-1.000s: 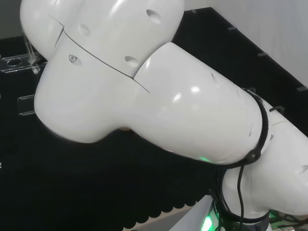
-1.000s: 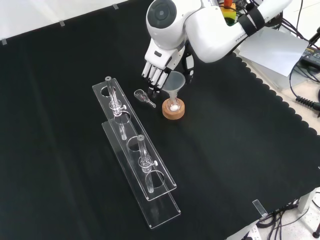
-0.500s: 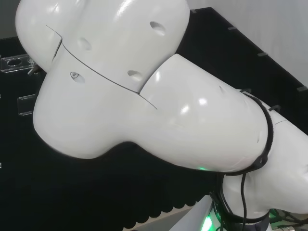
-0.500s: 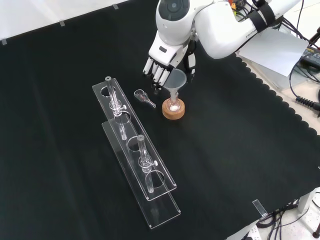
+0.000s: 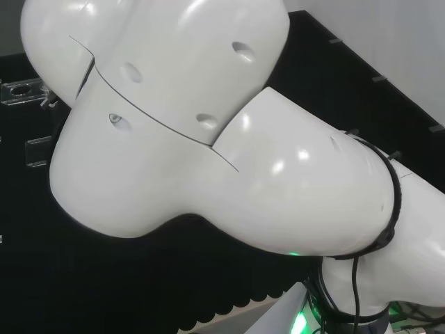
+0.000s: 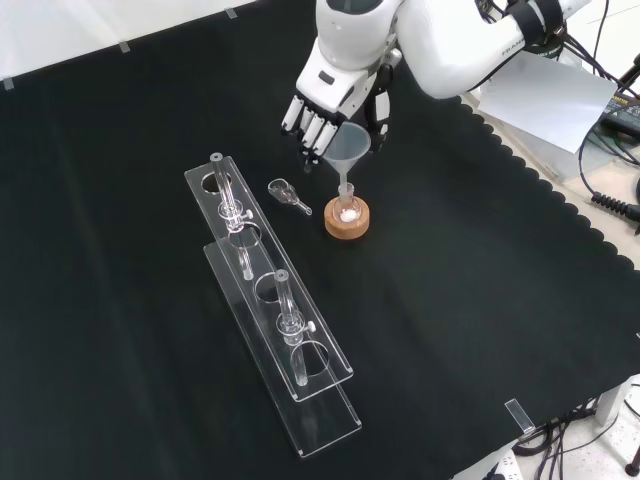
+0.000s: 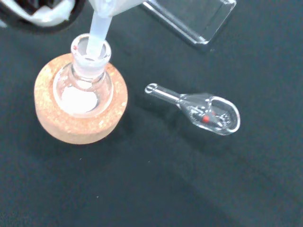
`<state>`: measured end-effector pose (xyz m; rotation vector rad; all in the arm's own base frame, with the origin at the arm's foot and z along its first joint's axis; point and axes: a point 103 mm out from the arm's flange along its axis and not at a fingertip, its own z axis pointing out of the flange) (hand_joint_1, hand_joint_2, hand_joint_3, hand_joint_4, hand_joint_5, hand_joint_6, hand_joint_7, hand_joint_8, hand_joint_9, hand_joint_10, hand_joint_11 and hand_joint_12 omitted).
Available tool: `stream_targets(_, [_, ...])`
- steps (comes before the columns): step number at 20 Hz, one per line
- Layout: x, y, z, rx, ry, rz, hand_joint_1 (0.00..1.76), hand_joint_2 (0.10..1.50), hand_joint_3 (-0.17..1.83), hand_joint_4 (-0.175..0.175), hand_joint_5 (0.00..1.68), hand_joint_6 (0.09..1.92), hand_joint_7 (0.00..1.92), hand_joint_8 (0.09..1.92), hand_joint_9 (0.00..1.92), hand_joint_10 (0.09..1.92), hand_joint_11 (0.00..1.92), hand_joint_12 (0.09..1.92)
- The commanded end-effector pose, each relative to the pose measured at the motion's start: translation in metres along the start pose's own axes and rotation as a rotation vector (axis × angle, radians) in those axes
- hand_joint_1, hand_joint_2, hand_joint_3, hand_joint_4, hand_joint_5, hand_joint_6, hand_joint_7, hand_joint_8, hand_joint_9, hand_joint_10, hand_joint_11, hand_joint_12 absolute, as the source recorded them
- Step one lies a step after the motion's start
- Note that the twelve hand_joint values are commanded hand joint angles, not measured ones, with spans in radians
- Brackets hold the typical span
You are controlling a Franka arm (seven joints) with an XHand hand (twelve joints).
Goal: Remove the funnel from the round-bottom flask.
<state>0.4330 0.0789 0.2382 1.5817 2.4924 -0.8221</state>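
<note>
In the front view, the funnel [image 6: 347, 145] is being held by the hand [image 6: 325, 105], whose fingers [image 6: 308, 133] are being curled against the cone's left side while the thumb is being pressed on its right side, above the cork stand. The funnel is being kept upright, with its cone level with the fingertips and directly under the palm. Its stem is being pointed straight down at the round-bottom flask [image 6: 347, 212], which is being seated in the cork ring [image 6: 347, 222] on the black cloth [image 6: 480, 300].

In the wrist view, the tip of the funnel's stem [image 7: 97, 35] is being seen just inside the mouth of the flask [image 7: 83, 85], so the funnel is being held raised but not clear of the neck. A white deposit is being shown at the flask's bottom.

A small glass scoop [image 6: 288, 194] is lying on the cloth just beside the cork ring, at its left in the front view, apart from it. Farther left, a clear rack [image 6: 270, 300] with glass tubes is standing well apart from the hand.
</note>
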Motion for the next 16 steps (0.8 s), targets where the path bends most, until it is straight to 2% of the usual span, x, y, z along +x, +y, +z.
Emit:
stream_targets(1, [-0.006, -0.013, -0.023, -0.006, -0.027, 0.027, 0.80, 0.69, 0.54, -0.018, 0.65, 0.48, 0.75, 0.62, 1.10, 0.36, 0.60, 1.30])
stream_targets(9, [-0.013, -0.020, -0.036, -0.033, -0.012, 0.039, 0.80, 0.69, 0.54, -0.020, 0.63, 0.52, 0.75, 0.63, 1.09, 0.36, 0.62, 1.28])
stream_targets(16, [-0.023, -0.024, -0.059, -0.025, -0.025, 0.071, 0.80, 0.68, 0.55, -0.020, 0.62, 0.53, 0.75, 0.63, 1.09, 0.36, 0.64, 1.28])
